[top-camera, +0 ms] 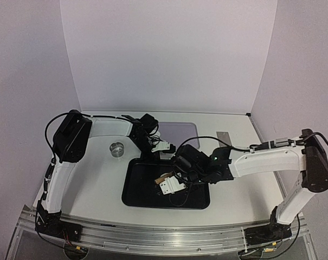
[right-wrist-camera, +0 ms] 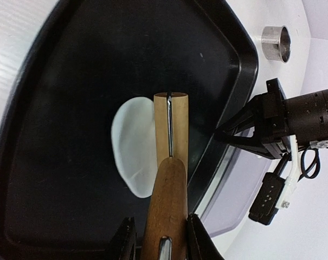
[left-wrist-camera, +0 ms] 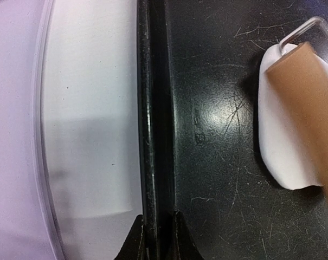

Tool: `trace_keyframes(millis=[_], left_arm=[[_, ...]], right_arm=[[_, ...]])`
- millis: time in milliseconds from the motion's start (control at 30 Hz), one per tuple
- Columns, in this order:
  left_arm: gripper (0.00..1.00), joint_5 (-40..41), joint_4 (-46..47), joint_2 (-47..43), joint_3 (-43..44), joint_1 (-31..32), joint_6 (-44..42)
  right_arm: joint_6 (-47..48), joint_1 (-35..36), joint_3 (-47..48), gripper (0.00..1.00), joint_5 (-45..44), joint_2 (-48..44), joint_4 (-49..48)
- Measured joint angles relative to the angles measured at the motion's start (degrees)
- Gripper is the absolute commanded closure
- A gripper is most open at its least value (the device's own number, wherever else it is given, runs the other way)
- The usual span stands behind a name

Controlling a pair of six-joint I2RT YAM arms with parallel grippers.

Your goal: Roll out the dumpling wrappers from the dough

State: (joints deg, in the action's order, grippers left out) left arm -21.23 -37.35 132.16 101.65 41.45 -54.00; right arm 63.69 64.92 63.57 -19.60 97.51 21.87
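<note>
Dough [right-wrist-camera: 132, 143] is lying flat in your black tray [right-wrist-camera: 71, 108], a pale oval around the middle of the floor, well apart from the rims. Are you seeing the wooden roller [right-wrist-camera: 171, 124] crossing over one side of it?

You are seeing that, yes, though I am not able to tell you whether the drum is pressing on the dough or hanging just above it. Your right gripper [right-wrist-camera: 161, 238] is clamping the roller's brown handle, one finger on each side, with the handle filling the gap.

And your left gripper [left-wrist-camera: 155, 233]? In its own wrist view the fingertips are pinching the tray's rim, nearly together, with only the thin black edge between them.

That is agreeing with the overhead view. Your left arm is reaching across to the far rim of the tray, toward its left corner, and gripping there. Beyond that rim a pale purple mat [left-wrist-camera: 12, 108] is lying on the white table [top-camera: 98, 184], with a strip of bare table between mat and tray.

You are also looking at a small metal ring [top-camera: 117, 149] standing on the table left of the tray, near that far left corner, apart from both grippers.
</note>
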Motion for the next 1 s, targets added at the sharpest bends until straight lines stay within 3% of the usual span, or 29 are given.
trace_keyframes(millis=[133,300,500,800,1000], left_arm=[[1.00,0.01,0.01,0.00,0.00,0.00,0.00],[1.00,-0.16,0.28,0.00,-0.04,0.10,-0.02],[1.00,-0.16,0.42,0.00,-0.04,0.28,-0.04],[1.00,-0.03,0.27,0.00,-0.05,0.13,-0.02],[1.00,-0.03,0.30,0.00,-0.07,0.13,-0.02]], right_arm=[[0.34,-1.21,2.25,1.00,-0.88,2.54,-2.72],[0.13,-1.20,-3.63,1.00,-0.48,-2.23,-5.37],[0.15,0.10,-7.45,1.00,0.46,-8.07,-0.05],[0.60,-1.61,1.77,1.00,-0.73,1.35,1.30],[-0.11,-2.31,-1.14,1.00,-0.82,-0.04,-3.47]])
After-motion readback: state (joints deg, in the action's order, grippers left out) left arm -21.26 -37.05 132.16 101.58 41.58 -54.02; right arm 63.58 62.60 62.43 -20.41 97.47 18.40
